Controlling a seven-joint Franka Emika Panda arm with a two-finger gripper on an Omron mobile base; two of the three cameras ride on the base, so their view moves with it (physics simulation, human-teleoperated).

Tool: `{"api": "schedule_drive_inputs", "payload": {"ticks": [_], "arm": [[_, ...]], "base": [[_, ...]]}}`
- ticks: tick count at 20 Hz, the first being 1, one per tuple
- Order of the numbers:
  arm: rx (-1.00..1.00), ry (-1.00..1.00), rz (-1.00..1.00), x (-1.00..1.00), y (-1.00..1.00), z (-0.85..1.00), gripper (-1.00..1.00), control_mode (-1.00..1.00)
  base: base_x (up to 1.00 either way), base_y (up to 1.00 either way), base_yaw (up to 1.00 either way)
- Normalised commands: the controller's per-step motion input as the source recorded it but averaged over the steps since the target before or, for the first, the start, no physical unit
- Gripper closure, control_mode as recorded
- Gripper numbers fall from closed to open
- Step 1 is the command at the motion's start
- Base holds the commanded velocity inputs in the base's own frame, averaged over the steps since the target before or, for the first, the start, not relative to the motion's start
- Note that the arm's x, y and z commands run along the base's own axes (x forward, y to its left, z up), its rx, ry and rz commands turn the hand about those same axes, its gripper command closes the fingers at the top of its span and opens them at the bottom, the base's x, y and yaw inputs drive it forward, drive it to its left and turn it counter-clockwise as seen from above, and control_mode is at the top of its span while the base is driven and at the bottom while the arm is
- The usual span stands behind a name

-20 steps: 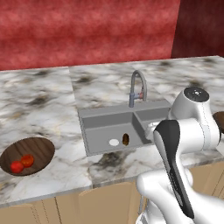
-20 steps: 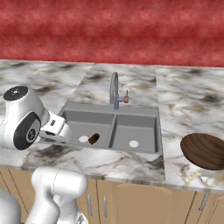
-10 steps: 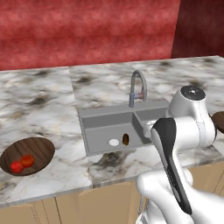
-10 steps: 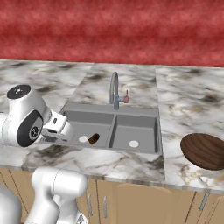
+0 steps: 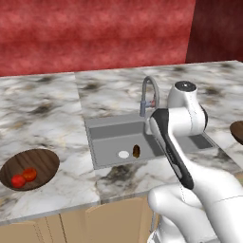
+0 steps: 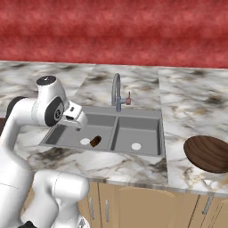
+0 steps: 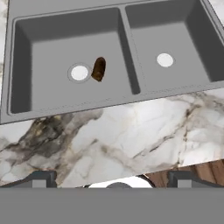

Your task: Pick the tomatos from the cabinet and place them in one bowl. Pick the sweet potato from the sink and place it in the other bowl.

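Two tomatos [image 5: 23,178] are seen lying in one bowl [image 5: 40,160] on the counter left of the sink [image 6: 133,129], so that half of the task is judged done. Over the last second the arm has been swung leftward and the hand brought above the sink's near edge. The sweet potato [image 7: 99,69] is found in the left basin, just beside the drain [image 7: 79,72], untouched. The gripper [image 7: 111,180] is spread wide and nothing is held. The other bowl [image 6: 209,153] is shown in large part, and empty, in the right base view, whereas only its edge is caught in the left base view.
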Motion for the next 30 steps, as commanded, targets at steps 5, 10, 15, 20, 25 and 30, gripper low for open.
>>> {"api": "schedule_drive_inputs", "payload": {"ticks": [5,10,15,20,25,30], "arm": [[0.11,0.01,-0.10,0.92,0.01,-0.34,-1.00,-1.00],[0.02,0.00,-0.21,0.83,0.09,-0.62,-1.00,-1.00],[-0.02,-0.06,-0.19,0.75,0.03,-0.66,-1.00,-1.00],[0.00,-0.11,-0.17,0.54,0.00,-0.49,-1.00,-1.00],[0.04,-0.01,-0.03,0.35,0.04,-0.21,-1.00,-1.00],[0.11,0.05,0.00,0.62,-0.02,-0.35,-1.00,-1.00]], "base": [[0.00,0.00,0.00],[0.00,0.00,0.00],[0.00,0.00,0.00],[0.00,0.00,0.00],[0.00,0.00,0.00],[0.00,0.00,0.00]]}}
